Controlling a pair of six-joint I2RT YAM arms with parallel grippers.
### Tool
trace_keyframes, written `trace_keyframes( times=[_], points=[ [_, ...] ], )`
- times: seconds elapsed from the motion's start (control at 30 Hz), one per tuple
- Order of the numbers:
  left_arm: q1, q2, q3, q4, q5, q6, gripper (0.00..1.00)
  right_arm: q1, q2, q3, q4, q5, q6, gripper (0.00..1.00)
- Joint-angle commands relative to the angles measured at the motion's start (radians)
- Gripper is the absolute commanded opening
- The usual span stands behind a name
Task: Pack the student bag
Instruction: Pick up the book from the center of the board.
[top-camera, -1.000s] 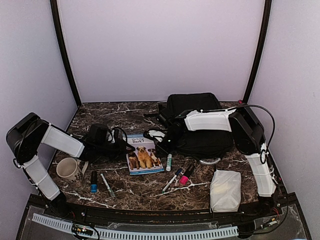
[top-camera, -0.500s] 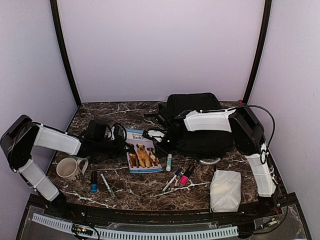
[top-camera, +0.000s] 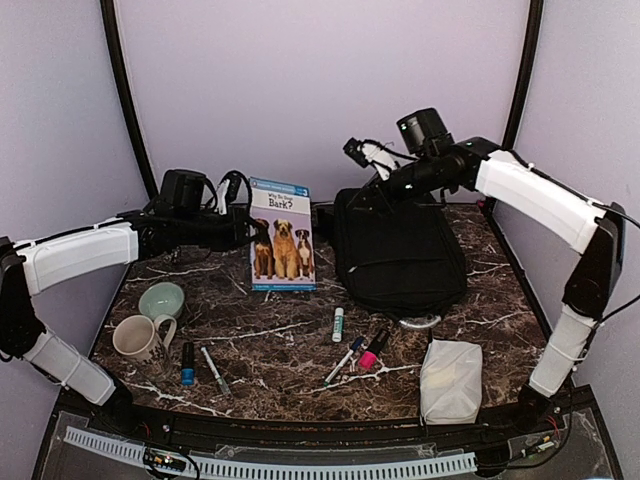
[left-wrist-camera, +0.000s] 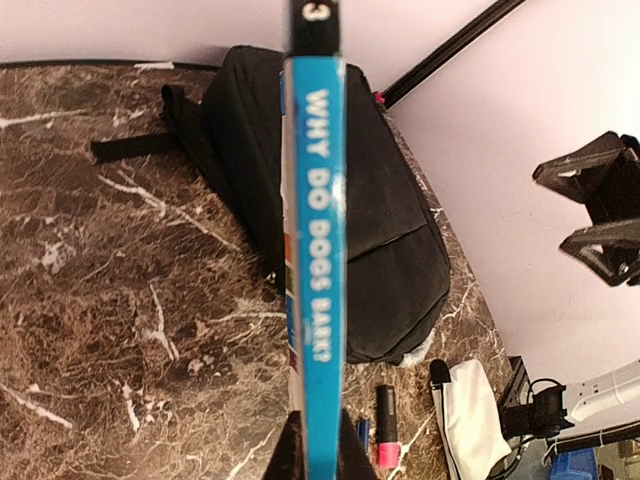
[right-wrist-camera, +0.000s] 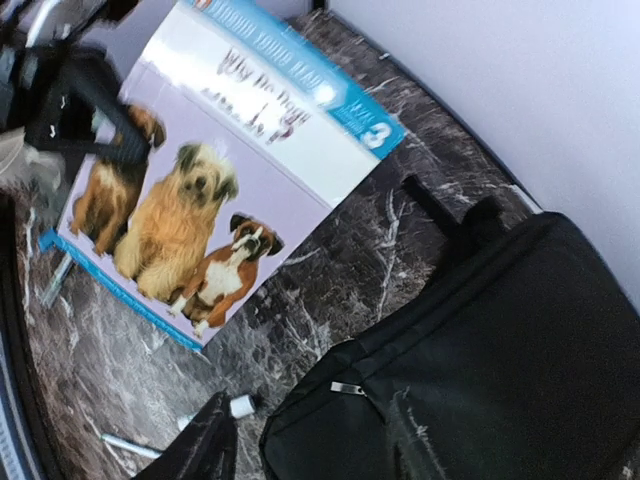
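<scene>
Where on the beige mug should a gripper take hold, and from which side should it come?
Grip the mug by its rim, coming straight down from above, one finger inside the wall and one outside. It stands upright with its mouth open upward, so the rim is free. I would choose the side away from the handle, which sticks out to the right.

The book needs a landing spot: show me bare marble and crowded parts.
Bare: marble between green bowl and white marker, plus the strip right of the student bag. Crowded: around the mug and the marker cluster by the white pouch.
</scene>
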Motion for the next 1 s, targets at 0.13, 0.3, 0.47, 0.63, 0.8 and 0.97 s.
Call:
trace_keyframes(
  times=[0.13,0.3,0.47,0.63,0.8,0.97],
  points=[
    [-0.003,0.006,0.158,0.049,0.169,0.113,0.00,-0.101,-0.119,-0.057,0.027,-0.146,0.026,0.72],
    [-0.004,-0.008,0.131,0.185,0.240,0.081,0.00,-0.158,-0.124,-0.110,0.085,-0.302,0.085,0.99],
    [-0.003,-0.029,0.070,0.343,0.308,0.012,0.00,-0.162,-0.067,-0.116,0.111,-0.474,0.108,1.00],
    [-0.003,-0.054,0.026,0.445,0.332,-0.036,0.00,-0.160,0.011,-0.082,0.162,-0.617,0.201,0.97],
    [-0.003,-0.065,-0.003,0.502,0.339,-0.069,0.00,-0.138,0.058,-0.057,0.240,-0.715,0.279,0.85],
    [-0.004,-0.067,-0.033,0.580,0.356,-0.116,0.00,-0.102,0.093,-0.052,0.293,-0.767,0.349,0.81]
  ],
)
